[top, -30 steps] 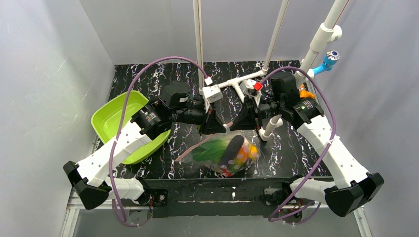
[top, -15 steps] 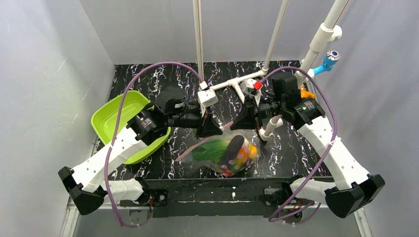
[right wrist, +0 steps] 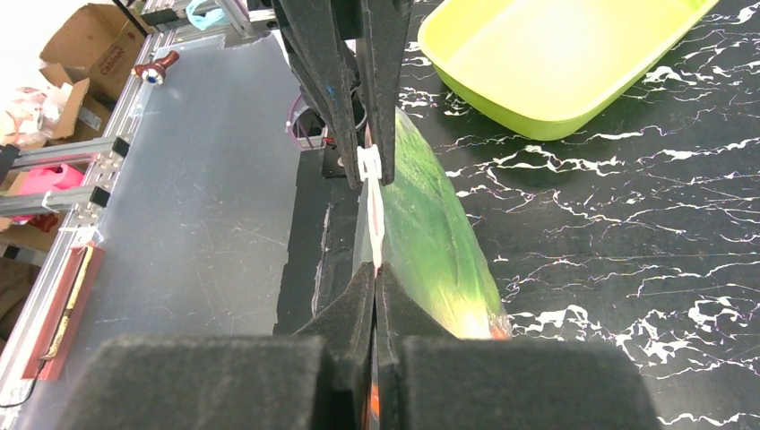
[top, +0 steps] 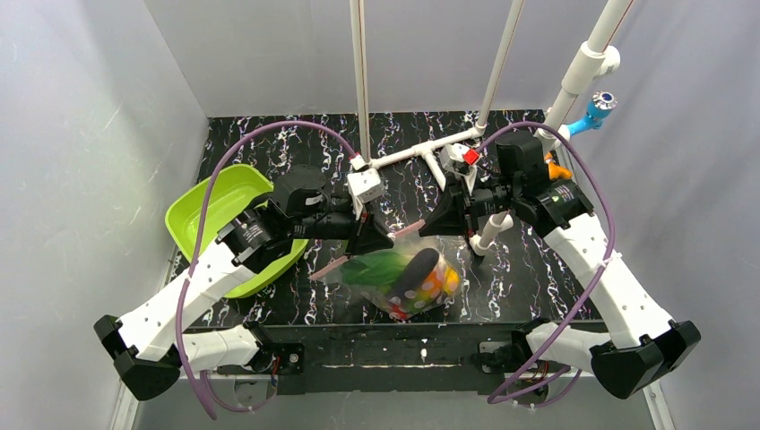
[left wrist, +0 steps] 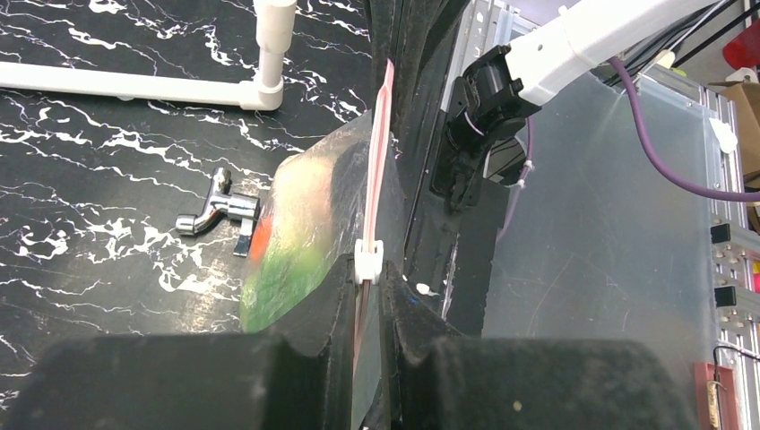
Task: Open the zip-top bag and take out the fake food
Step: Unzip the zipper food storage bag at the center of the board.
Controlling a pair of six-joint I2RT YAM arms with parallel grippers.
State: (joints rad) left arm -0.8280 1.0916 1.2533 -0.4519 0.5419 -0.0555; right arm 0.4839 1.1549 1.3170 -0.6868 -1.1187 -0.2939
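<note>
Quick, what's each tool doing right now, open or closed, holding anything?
Left tool: closed, pinching the zip-top bag at its mouth.
Right tool: closed, pinching the same bag's mouth.

This is a robotics lab test cell. In the overhead view a left arm (top: 193, 291) and a right arm (top: 618, 287), both white, are bolted along the lower edge of a black, white-veined surface (top: 533, 269). Plain grey panels (top: 81, 134) box it in. White plastic pipes (top: 359, 81) form a rig at top centre, and purple cables (top: 296, 123) loop over the arms. In the upper left of the right wrist view, aluminium framing rails (right wrist: 63, 150) and a cardboard box (right wrist: 85, 40) lie outside the cell.
</note>
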